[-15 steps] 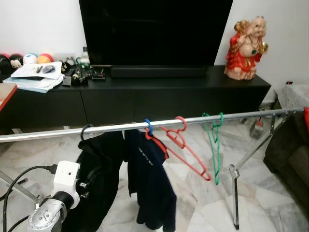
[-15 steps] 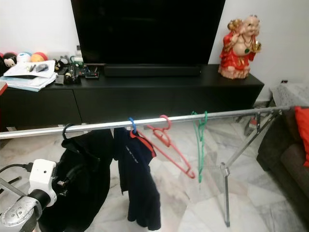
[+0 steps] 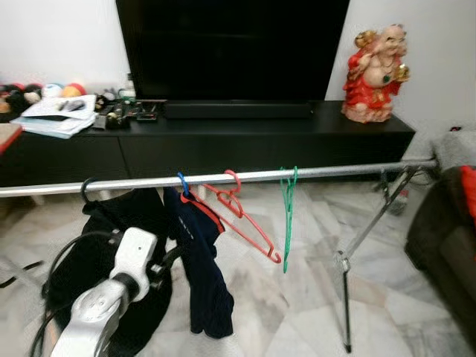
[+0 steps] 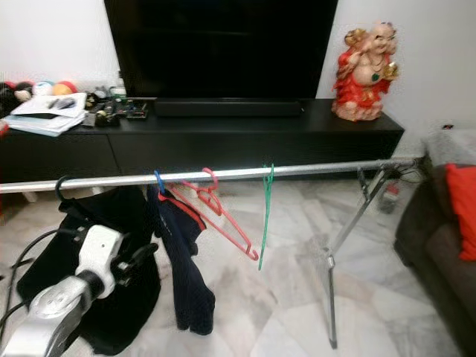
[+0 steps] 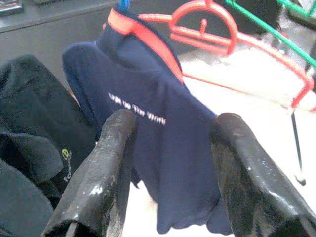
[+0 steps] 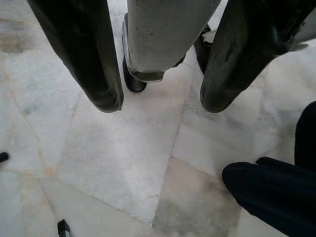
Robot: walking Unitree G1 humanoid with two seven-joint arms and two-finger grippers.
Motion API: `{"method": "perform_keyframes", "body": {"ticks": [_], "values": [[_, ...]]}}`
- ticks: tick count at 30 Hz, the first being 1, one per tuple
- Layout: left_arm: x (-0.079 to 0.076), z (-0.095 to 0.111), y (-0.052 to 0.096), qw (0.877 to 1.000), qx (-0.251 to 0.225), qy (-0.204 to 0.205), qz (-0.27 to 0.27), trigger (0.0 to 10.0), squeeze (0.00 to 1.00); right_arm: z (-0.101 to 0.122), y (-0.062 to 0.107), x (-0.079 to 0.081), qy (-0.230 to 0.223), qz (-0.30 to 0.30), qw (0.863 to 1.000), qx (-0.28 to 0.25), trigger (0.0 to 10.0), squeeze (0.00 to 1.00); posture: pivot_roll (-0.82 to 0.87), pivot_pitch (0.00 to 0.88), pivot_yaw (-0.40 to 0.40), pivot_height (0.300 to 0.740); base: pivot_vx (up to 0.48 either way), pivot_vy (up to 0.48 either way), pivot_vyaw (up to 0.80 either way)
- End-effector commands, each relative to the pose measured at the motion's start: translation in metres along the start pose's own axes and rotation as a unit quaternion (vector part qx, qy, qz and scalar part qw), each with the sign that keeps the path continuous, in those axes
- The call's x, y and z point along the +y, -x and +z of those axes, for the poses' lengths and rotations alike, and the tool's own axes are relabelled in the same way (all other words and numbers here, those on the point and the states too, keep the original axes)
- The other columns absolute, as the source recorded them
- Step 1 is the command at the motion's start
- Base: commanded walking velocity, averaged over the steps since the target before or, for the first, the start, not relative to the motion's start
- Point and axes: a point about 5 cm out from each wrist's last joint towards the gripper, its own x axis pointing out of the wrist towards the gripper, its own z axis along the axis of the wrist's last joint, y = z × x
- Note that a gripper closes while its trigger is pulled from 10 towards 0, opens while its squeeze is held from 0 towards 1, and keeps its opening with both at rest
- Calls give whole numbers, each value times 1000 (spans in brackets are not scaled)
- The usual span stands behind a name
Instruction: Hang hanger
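A silver rail of a clothes rack runs across the room. On it hang a black garment, a navy shirt with a red collar on a blue hanger, an empty red hanger and an empty green hanger. My left arm reaches up from the lower left, just in front of the black garment. My left gripper is open and empty, and it faces the navy shirt. Hanging low, my right gripper is open over the marble floor.
The rack's crossed legs stand on the marble floor at the right. Behind the rack is a black TV console with a TV, papers and a red figurine. A dark sofa stands at the right edge.
The whole picture has shifted, so the camera has moved. My left arm is now closer to the navy shirt.
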Motion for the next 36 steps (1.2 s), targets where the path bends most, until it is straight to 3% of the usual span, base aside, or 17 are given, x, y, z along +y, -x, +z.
{"method": "perform_keyframes", "body": {"ticks": [1,10,15,21,24,27,29,30,31,32,34,36], "values": [[8,-3,-2,1000,15,5,22,10000,0,3,-1,4,-3,2,1000,-3,10000,0,139,0,-15,740,0,0,0],[10,-15,-2,998,34,11,54,10000,0,6,-2,4,-9,-3,1000,-7,10000,0,131,0,-8,740,0,0,0],[8,-26,5,997,42,24,63,10000,0,5,-1,2,-4,-4,1000,-4,10000,0,132,0,-14,740,0,0,0],[22,-45,22,989,52,65,119,10000,0,5,-1,0,15,0,1000,-4,10000,0,151,0,-37,740,0,0,0],[25,-87,47,979,138,71,130,10000,0,6,-1,-1,24,4,1000,-6,10000,0,159,0,-45,740,0,0,0],[21,-104,54,975,175,67,117,10000,0,6,-1,-1,24,4,1000,-6,10000,0,157,0,-45,740,0,0,0],[15,-141,72,960,261,45,94,10000,0,5,-1,0,22,5,1000,-9,10000,0,156,0,-39,740,0,0,0],[15,-141,72,960,261,45,94,10000,0,5,-1,0,22,5,1000,-9,10000,0,156,0,-39,740,0,0,0],[16,-161,83,944,310,41,107,10000,0,5,-1,1,23,5,1000,-10,10000,0,150,0,-33,740,0,0,0],[16,-168,89,936,328,44,115,10000,0,5,-1,1,21,5,1000,-11,10000,0,151,0,-33,740,0,0,0],[16,-173,92,932,339,47,120,10000,0,5,-1,2,19,5,1000,-12,10000,0,152,0,-33,740,0,0,272],[14,-194,114,902,400,71,148,10000,0,21,-5,13,32,14,999,-22,10000,0,165,0,-31,740,0,141,800]]}}
